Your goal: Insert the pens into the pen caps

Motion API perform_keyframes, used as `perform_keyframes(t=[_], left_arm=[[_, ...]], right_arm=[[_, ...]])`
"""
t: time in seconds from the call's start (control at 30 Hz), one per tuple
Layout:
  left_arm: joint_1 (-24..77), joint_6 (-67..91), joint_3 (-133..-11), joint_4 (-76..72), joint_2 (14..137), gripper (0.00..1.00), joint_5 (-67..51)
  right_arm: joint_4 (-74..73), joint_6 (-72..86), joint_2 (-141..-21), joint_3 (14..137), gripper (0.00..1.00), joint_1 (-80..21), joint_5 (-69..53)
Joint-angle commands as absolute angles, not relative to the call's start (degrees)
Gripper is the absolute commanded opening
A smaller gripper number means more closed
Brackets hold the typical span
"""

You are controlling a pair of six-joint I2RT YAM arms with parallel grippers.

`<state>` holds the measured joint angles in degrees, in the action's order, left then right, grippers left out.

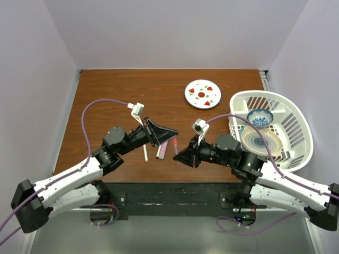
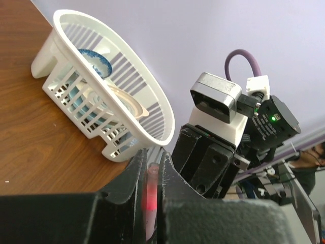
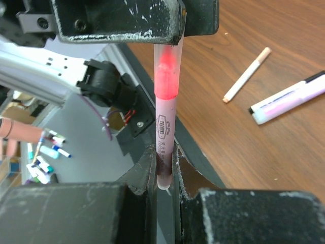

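Left tool (image 2: 151, 175) clamps likely cap (image 3: 167, 71); right tool (image 3: 163, 162) pen (image 3: 163, 122), end hidden.

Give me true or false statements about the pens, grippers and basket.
The left gripper pinches a translucent pink cap; the right gripper pinches the thin pink pen seated in it. True.
The white plastic basket is empty. False: it holds a blue patterned bowl and a plate.
A thin white stick pen lies on the brown wooden table. True.
The thick pale marker is in the basket. False: it lies on the table.
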<state>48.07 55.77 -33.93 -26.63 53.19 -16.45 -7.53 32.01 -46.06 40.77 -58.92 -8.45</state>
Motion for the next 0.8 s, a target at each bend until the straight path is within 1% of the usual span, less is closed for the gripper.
perform_keyframes(t=[0.0, 0.03, 0.13, 0.33, 0.37, 0.43, 0.53, 0.77], left_arm=[[56.9, 57.7, -29.8, -23.1, 55.1, 0.00, -22.8], [57.4, 58.4, -28.8, -24.2, 54.8, 0.00, -22.4], [58.2, 57.7, -27.3, -22.9, 53.7, 0.00, -21.2], [59.4, 55.5, -27.2, -23.6, 53.9, 0.00, -22.8], [59.6, 55.5, -27.0, -24.2, 54.5, 0.00, -23.2], [59.9, 55.6, -26.4, -25.7, 55.2, 0.00, -24.8], [60.5, 54.6, -25.2, -25.8, 55.6, 0.00, -25.8], [62.0, 53.3, -23.4, -25.2, 55.5, 0.00, -26.9]], right_arm=[[8.3, 26.7, -45.6, 49.8, 0.00, -57.7, 5.4], [8.4, 26.1, -45.5, 50.3, 0.00, -57.6, 7.5], [9.3, 24.4, -46.1, 52.5, 0.00, -56.3, 8.3], [11.3, 24.8, -48.6, 56.9, 0.00, -51.4, 3.1], [11.6, 25.5, -49.5, 57.9, 0.00, -49.4, 0.2], [12.0, 25.9, -50.2, 58.8, 0.00, -47.9, -1.8], [10.6, 24.2, -51.2, 61.2, 0.00, -46.8, -1.9], [4.7, 18.6, -55.3, 70.8, 0.00, -45.9, -4.6]])
